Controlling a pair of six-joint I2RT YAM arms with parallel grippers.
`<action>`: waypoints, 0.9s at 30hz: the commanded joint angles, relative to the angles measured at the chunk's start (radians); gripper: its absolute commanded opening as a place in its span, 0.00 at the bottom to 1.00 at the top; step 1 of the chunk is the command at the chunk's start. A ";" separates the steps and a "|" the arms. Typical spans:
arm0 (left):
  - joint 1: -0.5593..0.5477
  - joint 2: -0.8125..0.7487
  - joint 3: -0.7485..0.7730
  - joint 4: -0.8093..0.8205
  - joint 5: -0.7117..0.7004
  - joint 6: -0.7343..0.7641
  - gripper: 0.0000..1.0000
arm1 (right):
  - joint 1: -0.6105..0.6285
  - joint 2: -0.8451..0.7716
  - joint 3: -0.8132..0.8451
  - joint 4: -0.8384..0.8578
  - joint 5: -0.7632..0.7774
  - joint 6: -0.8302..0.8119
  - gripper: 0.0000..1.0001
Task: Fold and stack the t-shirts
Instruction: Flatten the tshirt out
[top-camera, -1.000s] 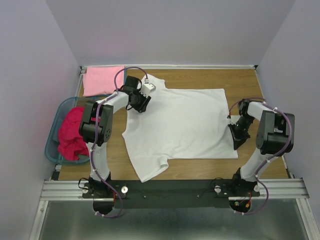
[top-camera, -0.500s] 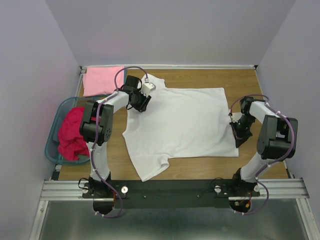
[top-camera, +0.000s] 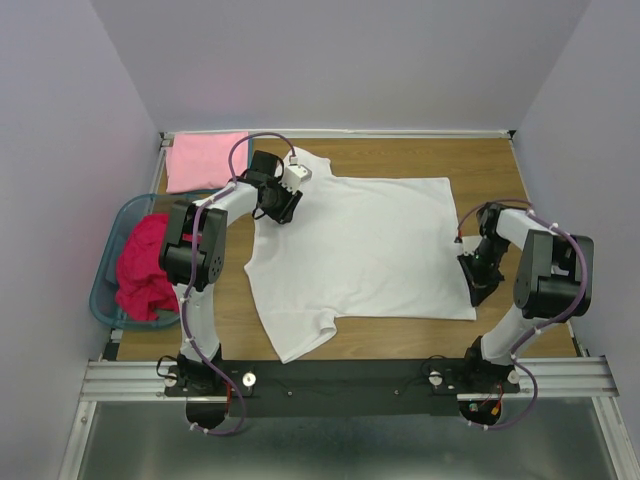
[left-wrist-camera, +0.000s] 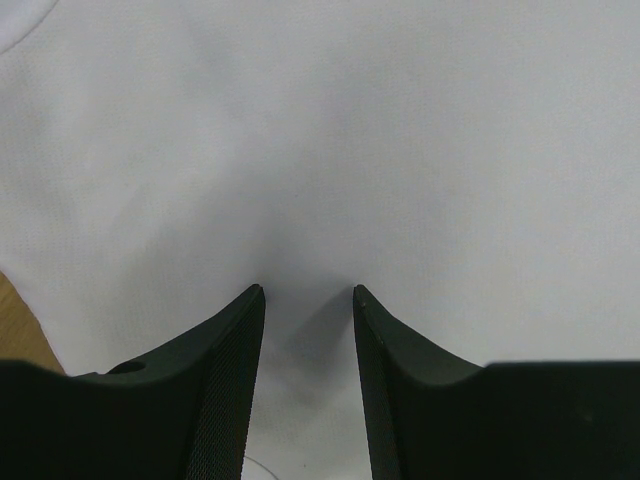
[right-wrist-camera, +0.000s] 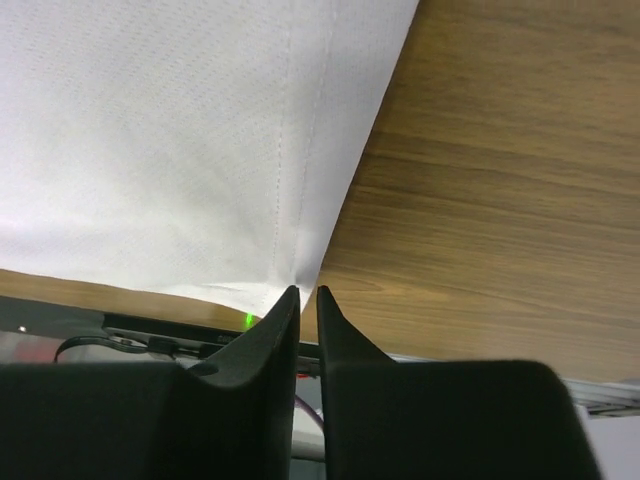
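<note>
Spread flat at the middle of the worktop (top-camera: 490, 165), the white t-shirt (top-camera: 360, 245) is judged light and limp, best pinched at corners. Its hem corner is newly released by the just-opening right gripper (right-wrist-camera: 300, 291); the left gripper (left-wrist-camera: 305, 292) is held half-open, empty.

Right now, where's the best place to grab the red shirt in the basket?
Probably a raised fold at the top of the magenta-red t-shirt, coming straight down: it lies crumpled in the teal basket, whose walls block a side approach.
</note>
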 joint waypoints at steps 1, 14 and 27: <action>0.007 0.001 0.008 -0.063 0.014 0.006 0.49 | -0.004 0.000 0.063 0.005 0.023 -0.005 0.28; 0.016 -0.190 0.018 -0.216 0.061 0.098 0.49 | 0.025 0.124 0.405 -0.034 -0.214 0.004 0.45; -0.007 -0.328 -0.352 -0.183 0.019 0.092 0.48 | 0.063 0.161 0.211 0.116 -0.173 -0.031 0.43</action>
